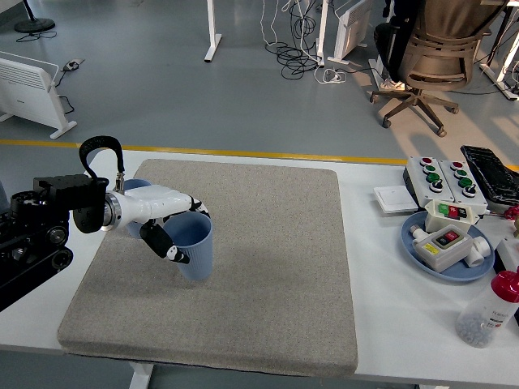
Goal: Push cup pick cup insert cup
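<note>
My left hand [174, 227] is shut on a blue cup [195, 247], fingers over its rim and thumb on its near side. The cup is tilted and lifted slightly off the grey mat [268, 267], left of centre. A second blue cup [134, 189] stands behind my wrist near the mat's far left corner, mostly hidden by the hand. The right arm is out of view.
A blue plate [422, 253] with button boxes sits at the right, with a control box [438, 178], a white pad [392, 199] and a red-capped bottle [489, 308] nearby. A black tray [491, 172] lies at the far right edge.
</note>
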